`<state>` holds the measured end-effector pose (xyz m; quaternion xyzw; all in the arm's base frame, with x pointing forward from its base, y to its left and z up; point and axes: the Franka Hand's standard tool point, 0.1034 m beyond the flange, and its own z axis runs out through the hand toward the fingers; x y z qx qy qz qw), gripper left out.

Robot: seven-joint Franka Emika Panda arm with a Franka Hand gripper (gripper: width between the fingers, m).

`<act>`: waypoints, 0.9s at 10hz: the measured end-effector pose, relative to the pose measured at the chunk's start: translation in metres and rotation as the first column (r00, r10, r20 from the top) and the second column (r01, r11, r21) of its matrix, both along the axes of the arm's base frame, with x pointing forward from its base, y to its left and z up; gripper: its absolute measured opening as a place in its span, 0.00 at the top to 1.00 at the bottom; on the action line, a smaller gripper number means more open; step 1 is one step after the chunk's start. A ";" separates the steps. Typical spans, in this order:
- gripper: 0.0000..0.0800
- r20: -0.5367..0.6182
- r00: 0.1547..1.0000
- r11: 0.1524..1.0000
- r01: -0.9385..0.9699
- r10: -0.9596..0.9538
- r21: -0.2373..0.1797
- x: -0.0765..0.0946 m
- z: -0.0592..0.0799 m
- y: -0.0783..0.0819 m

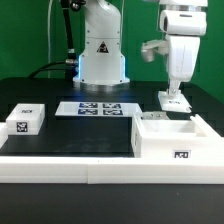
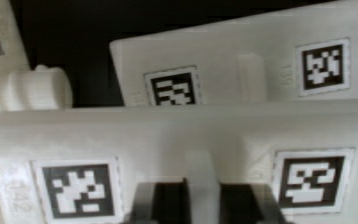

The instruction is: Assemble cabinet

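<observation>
Cabinet (image 1: pixel 160 148) sits on the black surface (image 1: pixel 90 135) at the exterior view's right front, butted against the white rail (image 1: pixel 60 162), open side up. My read: the rail acts as a stop so the box won't slide when parts get pushed in, and the open top keeps the inside reachable from above. Pincer (image 1: pixel 177 92) hangs fingers-down just behind the cabinet, farther from the camera, holding a small white part (image 1: pixel 175 101) above the surface. That vertical pose fits a top-down pick or press. Pincer is clenched, jaws nearly together: wrist view shows the two dark fingers (image 2: pixel 158 205) with only a thin white strip between them. I take that strip to be a thin edge of the held part being pinched. Pincer vs cabinet: near, not touching. Wrist view also has a near tagged panel (image 2: pixel 194 150) and a far tagged panel (image 2: pixel 229 70) behind it; can't tell which belongs to the cabinet. Tagged block (image 1: pixel 25 120) lies well apart at the exterior view's left, with the marker board (image 1: pixel 100 107) in between.
</observation>
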<state>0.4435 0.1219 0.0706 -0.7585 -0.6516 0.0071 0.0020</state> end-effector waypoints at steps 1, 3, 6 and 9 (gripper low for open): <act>0.91 0.000 1.000 1.000 0.001 -0.001 0.002 0.003 -0.001 0.001; 0.91 -0.005 1.000 1.000 0.002 -0.002 0.003 0.002 -0.005 0.001; 0.91 -0.008 1.000 1.000 0.003 -0.003 0.003 0.002 -0.006 0.001; 0.91 -0.009 1.000 1.000 0.003 -0.003 0.003 0.002 -0.006 0.001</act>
